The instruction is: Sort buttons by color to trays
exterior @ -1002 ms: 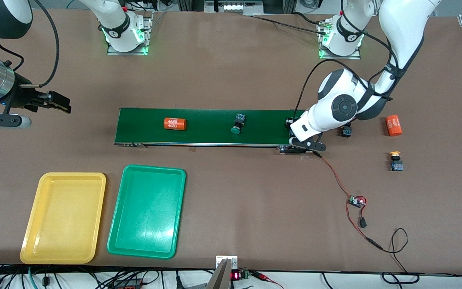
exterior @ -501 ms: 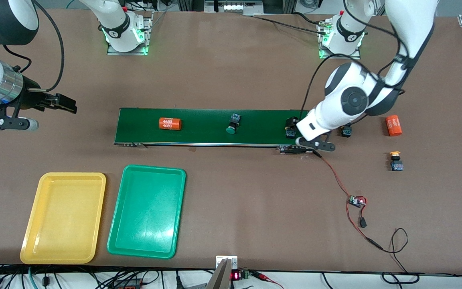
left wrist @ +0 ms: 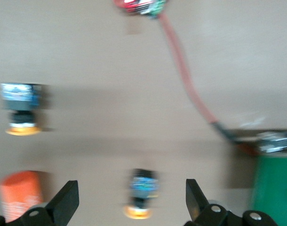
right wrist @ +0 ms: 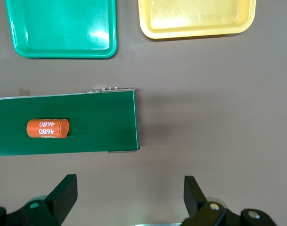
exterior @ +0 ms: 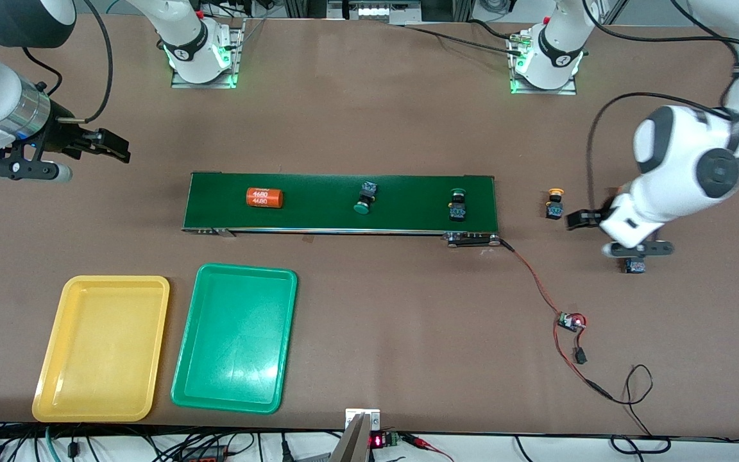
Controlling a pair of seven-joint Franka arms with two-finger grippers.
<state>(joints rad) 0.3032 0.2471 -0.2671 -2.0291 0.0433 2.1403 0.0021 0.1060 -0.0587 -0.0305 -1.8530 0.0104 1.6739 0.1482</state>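
Observation:
Two green-capped buttons lie on the belt, one mid-belt (exterior: 364, 197) and one near the left arm's end (exterior: 457, 204). A yellow-capped button (exterior: 555, 203) lies on the table just off that end and shows in the left wrist view (left wrist: 141, 193). The second yellow-capped button (exterior: 634, 265) is partly hidden under the left hand and shows in the left wrist view (left wrist: 20, 108). My left gripper (exterior: 584, 219) (left wrist: 130, 205) is open and empty, in the air beside them. My right gripper (exterior: 111, 146) (right wrist: 129, 197) is open and empty, off the belt's other end. The yellow tray (exterior: 101, 346) (right wrist: 195, 19) and the green tray (exterior: 235, 337) (right wrist: 63, 28) are empty.
The dark green conveyor belt (exterior: 318, 212) (right wrist: 86, 117) carries an orange numbered cylinder (exterior: 264, 197) (right wrist: 47, 128). A second orange cylinder (left wrist: 20, 195) lies near the left hand. A red wire (exterior: 536, 282) runs from the belt to a small board (exterior: 569, 321).
My left arm has swung from the belt's end toward its own end of the table, leaving a green button on the belt. The belt's load has drifted toward the right arm's end.

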